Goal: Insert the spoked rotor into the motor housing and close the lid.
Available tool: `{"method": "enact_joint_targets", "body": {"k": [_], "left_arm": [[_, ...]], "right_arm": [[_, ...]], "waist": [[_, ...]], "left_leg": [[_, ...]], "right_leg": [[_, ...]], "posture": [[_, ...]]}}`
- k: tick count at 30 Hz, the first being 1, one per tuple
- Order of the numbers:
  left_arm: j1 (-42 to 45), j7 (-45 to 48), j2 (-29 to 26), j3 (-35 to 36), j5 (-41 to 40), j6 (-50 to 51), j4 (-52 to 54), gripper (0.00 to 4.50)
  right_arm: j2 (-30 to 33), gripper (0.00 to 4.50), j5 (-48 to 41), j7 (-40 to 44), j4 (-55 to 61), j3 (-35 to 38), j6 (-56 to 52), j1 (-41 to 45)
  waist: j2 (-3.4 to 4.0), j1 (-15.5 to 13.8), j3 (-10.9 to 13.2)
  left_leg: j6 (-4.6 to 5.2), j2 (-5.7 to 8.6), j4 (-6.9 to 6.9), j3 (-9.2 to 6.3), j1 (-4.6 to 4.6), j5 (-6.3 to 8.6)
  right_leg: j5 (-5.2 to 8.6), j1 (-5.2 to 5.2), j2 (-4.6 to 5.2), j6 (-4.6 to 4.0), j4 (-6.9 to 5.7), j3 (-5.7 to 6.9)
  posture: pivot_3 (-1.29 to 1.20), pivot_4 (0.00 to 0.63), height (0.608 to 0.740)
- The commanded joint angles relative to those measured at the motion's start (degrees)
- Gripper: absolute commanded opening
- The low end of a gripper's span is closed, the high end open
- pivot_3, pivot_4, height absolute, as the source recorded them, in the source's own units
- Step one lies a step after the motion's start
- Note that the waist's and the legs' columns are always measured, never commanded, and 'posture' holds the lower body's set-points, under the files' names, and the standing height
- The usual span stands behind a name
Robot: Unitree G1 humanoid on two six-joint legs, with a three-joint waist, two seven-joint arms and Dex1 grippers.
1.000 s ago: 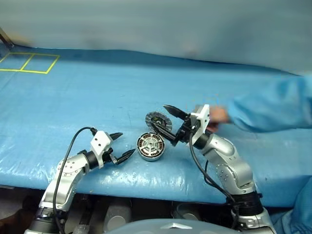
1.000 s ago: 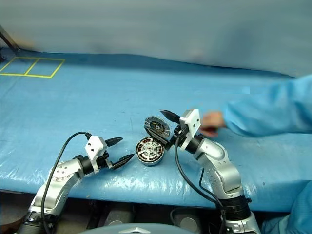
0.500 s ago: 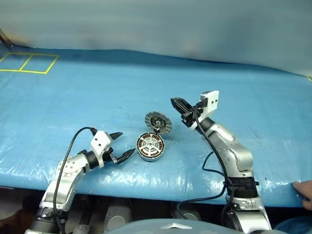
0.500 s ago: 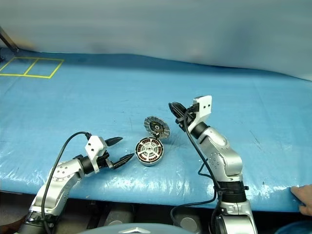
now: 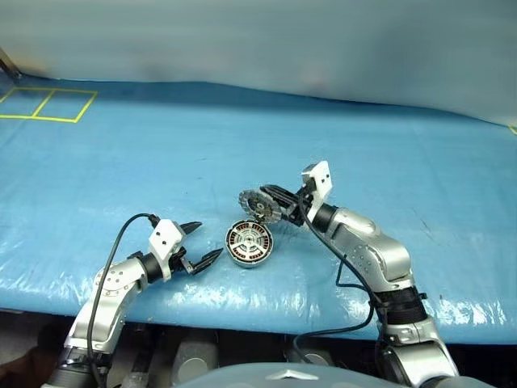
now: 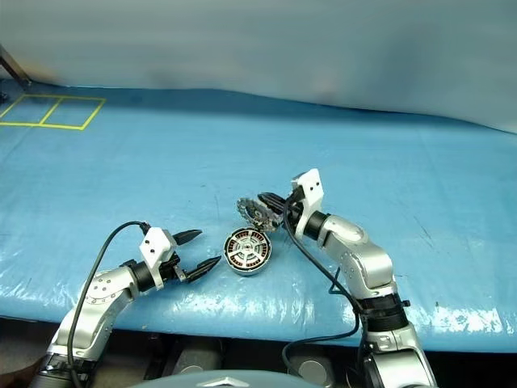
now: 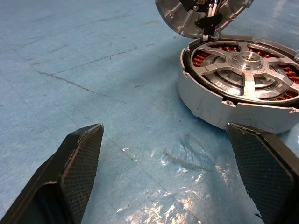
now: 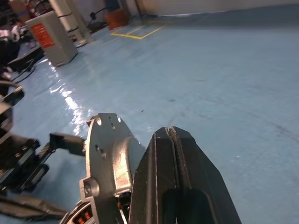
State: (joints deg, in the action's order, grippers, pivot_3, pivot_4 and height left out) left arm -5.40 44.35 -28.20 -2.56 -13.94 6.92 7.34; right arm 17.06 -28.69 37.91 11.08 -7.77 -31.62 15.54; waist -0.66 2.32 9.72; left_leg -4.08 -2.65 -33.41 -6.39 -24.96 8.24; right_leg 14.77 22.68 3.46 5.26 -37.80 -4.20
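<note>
**Closed right jaws against the raised lid; left jaws wide beside the housing**

One motor housing (image 5: pixel 249 243) is seen on the blue counter (image 5: pixel 121 162), with the spoked rotor (image 7: pixel 245 65) already seated inside it, over the copper windings. One lid (image 5: pixel 260 205) stands raised from the housing's far rim, tilted up on its joint. The right gripper (image 5: pixel 271 194) is held at the lid's pale outer face, its jaws pressed fully together with nothing between them; whether the tips actually touch the disc cannot be told. The left gripper (image 5: pixel 202 241) is set just beside the housing, jaws spread wide and empty, the housing lying ahead of them and nearer one fingertip (image 7: pixel 261 158). Two grippers are counted.
</note>
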Motion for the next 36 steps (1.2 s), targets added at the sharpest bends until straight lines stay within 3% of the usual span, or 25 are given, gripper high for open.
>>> {"method": "enact_joint_targets", "body": {"k": [1, 5, 24, 31, 36], "left_arm": [[-0.02, -0.15, -0.01, 0.82, -0.51, -0.73, 1.34, 4.50], [-0.11, -0.19, -0.14, 0.72, -0.48, -0.69, 1.34, 4.50], [-0.06, -0.39, -0.41, 0.48, -0.31, -0.43, 1.91, 4.50], [-0.27, -0.45, -0.38, 0.46, -0.36, -0.37, 2.02, 4.50], [-0.10, -0.26, -0.35, 0.35, -0.49, -0.22, 1.88, 4.50]], "right_arm": [[0.82, 0.04, -0.63, 3.33, 3.72, -1.55, 1.14, -1.28], [1.78, 0.04, -0.07, 7.29, 4.65, -3.85, 2.83, -3.92], [4.37, 0.04, 15.31, 8.32, -4.17, -13.02, 13.88, -7.35], [2.68, 0.04, 8.56, 9.49, -0.58, -8.86, 10.07, -7.13], [3.38, 1.25, 9.09, 9.44, 2.57, -9.03, 10.55, -6.79]], "waist": [[0.00, 0.06, 0.00], [0.00, 0.10, 0.00], [-0.07, -0.04, -0.04], [-0.10, -0.11, -0.06], [-0.08, -0.14, -0.05]], "left_leg": [[0.00, 0.00, 0.00, 0.00, 0.01, 0.00], [0.00, -0.01, -0.02, 0.00, 0.05, 0.00], [-0.06, -0.01, -0.02, 0.01, 0.29, 0.03], [-0.07, -0.01, -0.04, 0.01, 0.28, 0.04], [-0.07, -0.01, -0.03, 0.01, 0.20, 0.04]], "right_leg": [[0.00, 0.00, 0.00, 0.00, 0.00, 0.00], [0.00, -0.02, 0.00, 0.00, -0.01, 0.00], [0.01, 0.05, 0.01, 0.00, 0.02, 0.01], [0.01, 0.04, 0.02, 0.00, 0.01, 0.01], [0.01, 0.00, 0.02, -0.01, 0.00, 0.01]], "posture": [[0.00, 0.150, 0.740], [0.00, 0.150, 0.740], [0.00, 0.150, 0.740], [0.00, 0.150, 0.740], [0.00, 0.150, 0.740]]}}
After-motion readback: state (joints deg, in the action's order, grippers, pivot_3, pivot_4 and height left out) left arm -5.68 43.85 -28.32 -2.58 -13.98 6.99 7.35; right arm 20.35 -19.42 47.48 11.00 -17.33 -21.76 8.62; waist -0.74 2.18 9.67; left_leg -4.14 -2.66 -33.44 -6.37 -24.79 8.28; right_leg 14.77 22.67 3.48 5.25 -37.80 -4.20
